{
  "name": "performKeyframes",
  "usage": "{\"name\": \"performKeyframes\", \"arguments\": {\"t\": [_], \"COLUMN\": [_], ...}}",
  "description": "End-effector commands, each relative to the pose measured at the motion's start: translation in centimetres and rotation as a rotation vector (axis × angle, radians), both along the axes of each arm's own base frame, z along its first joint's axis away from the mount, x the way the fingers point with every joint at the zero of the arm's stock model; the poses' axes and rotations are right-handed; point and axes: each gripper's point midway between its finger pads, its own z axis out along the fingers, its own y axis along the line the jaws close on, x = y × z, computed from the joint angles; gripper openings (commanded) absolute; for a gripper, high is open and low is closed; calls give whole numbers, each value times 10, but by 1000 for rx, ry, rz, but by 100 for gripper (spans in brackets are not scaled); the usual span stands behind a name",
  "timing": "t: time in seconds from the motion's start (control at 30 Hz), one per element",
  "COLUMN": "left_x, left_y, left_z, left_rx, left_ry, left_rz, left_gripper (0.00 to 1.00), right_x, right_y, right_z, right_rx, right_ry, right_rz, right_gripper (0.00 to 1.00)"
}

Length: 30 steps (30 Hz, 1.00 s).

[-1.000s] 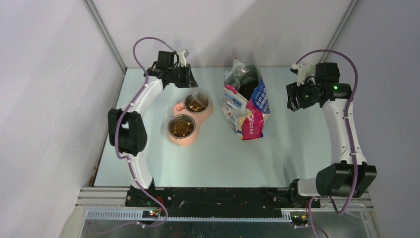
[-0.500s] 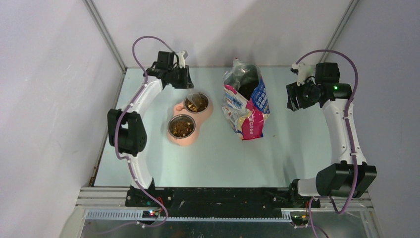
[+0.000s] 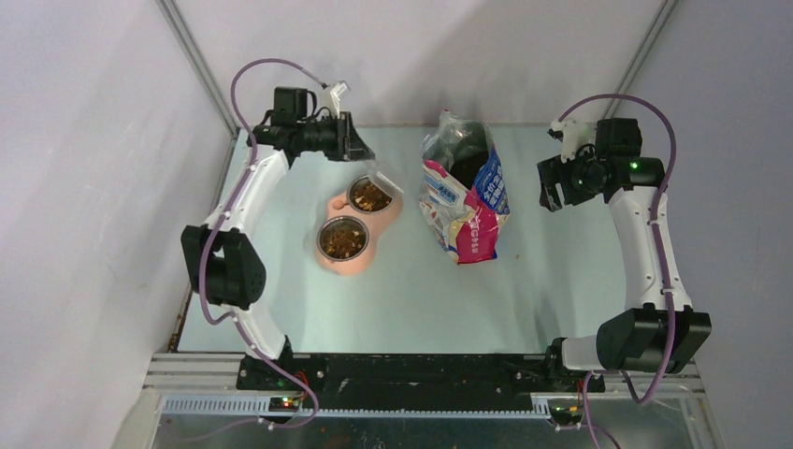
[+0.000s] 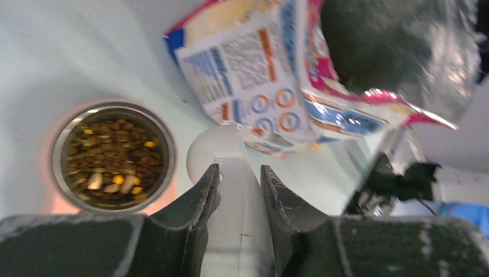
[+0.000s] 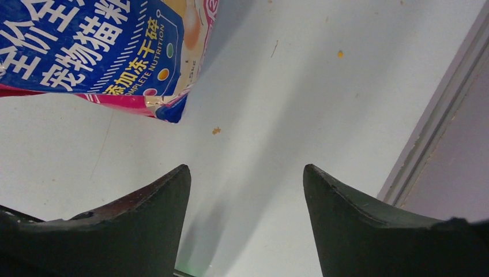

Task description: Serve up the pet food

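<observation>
Brown kibble (image 4: 112, 156) in bowl (image 4: 171, 151), L wrist and top cams show L fingers (image 4: 193, 199) pinching scoop (image 4: 230, 173), R fingers (image 5: 138, 219) spread

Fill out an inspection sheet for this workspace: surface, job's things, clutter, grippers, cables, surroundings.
Surface: pale green table, flat.
Job's things: pet food lies in both steel bowls of the pink feeder; the open bag is to its right.
Clutter: stray crumbs on the table beside the bag.
Grippers: left gripper shut on the scoop, near the far bowl; right gripper open and empty, over bare table right of the bag.
Cables: purple cables run along both arms.
Surroundings: grey walls; metal frame and rail; a blue thing beyond the table.
</observation>
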Motion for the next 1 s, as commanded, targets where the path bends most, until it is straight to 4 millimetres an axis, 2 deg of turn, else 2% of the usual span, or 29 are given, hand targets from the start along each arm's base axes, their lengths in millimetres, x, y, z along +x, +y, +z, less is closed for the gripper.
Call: {"name": "performKeyframes", "arguments": {"t": [0.0,0.03,0.07,0.1,0.13,0.17,0.2,0.23,0.27,0.3,0.37,0.5,0.53,0.63,0.7,0.73,0.8,0.87,0.97], "left_x": [-51,-60,-58,-71,-71,-94,-94,-116,-118,-133,-145,-146,-137,-135,-132,-131,-128,-126,-117], "left_y": [-24,-26,-27,-30,-31,-33,-35,-39,-41,-43,-47,-49,-53,-52,-53,-53,-54,-56,-61], "left_z": [17,9,-1,-4,-22,-32,-43,-49,-59,-65,-86,-127,-134,-147,-152,-157,-164,-169,-171], "left_rx": [-120,-112,-77,-48,2,28,60,73,80,86,102,181,192,222,235,256,284,293,282], "left_ry": [50,106,96,146,140,236,221,310,317,382,452,500,459,461,448,438,438,434,414], "left_rz": [-268,-285,-315,-345,-399,-447,-509,-562,-611,-647,-692,-653,-638,-587,-573,-566,-542,-533,-486], "left_gripper": [0,0,0,0,0,1,1,2,2,2,2,1,1,5,12,25,33,39,43], "right_x": [7,9,10,11,11,12,11,11,11,10,7,3,1,-1,-3,-4,-4,-2,4], "right_y": [1,2,4,6,7,7,8,9,10,11,13,16,17,18,19,20,21,22,23], "right_z": [21,24,25,27,28,28,28,28,28,26,24,21,20,19,19,18,18,20,29], "right_rx": [14,22,37,46,52,55,62,65,73,78,93,109,111,116,122,127,134,141,148], "right_ry": [-71,-79,-82,-84,-84,-84,-82,-81,-79,-73,-62,-46,-42,-38,-39,-37,-37,-42,-66], "right_rz": [-8,-7,-7,-3,-4,-4,-5,-5,-4,-4,0,2,3,5,5,5,6,2,2], "right_gripper": [81,82,83,83,83,83,83,83,83,83,83,82,82,82,82,82,82,82,82]}}
